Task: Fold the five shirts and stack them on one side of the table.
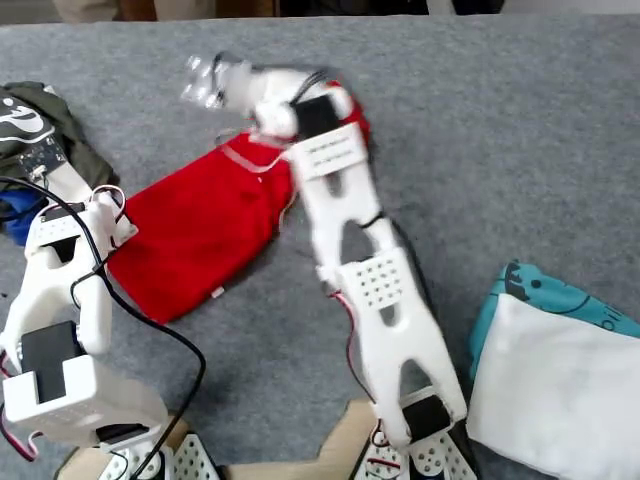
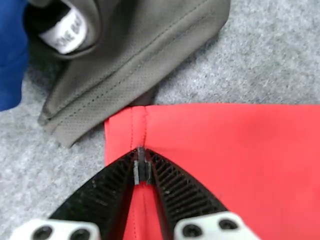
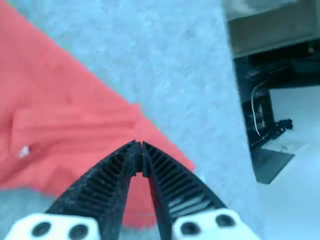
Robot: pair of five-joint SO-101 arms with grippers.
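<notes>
Red shirt [image 1: 200, 230] lies flat on the table [image 1: 500, 120], left of centre in the high view, long axis running from 8 o'clock to 1 o'clock.

Left gripper [image 2: 141, 167]: jaws fully closed, tips pinching the seam at the shirt's 8 o'clock end.

Right gripper [image 3: 139, 160]: jaws closed tip to tip over the shirt's 1 o'clock edge. Can't tell if any cloth is actually between them.

Unfolded pile at 10 o'clock: dark shirt [image 2: 130, 55] lies against the red hem, blue shirt [image 2: 10, 50] beside it. Stack at 4 o'clock: white shirt [image 1: 560, 390] on teal shirt [image 1: 540, 290]. So 2 done and 3 left, by my count.

Risks:
- Left grip is tips-only on 1 seam. A fast lift or pull likely slips it, and the fold goes crooked.
- If right has no cloth, only 1 end lifts and the shirt bunches.
- Dark shirt touches the red hem, so dragging toward 10 o'clock could snag it and pull the pile along.
- A low carry to 4 o'clock could knock the stack.
</notes>
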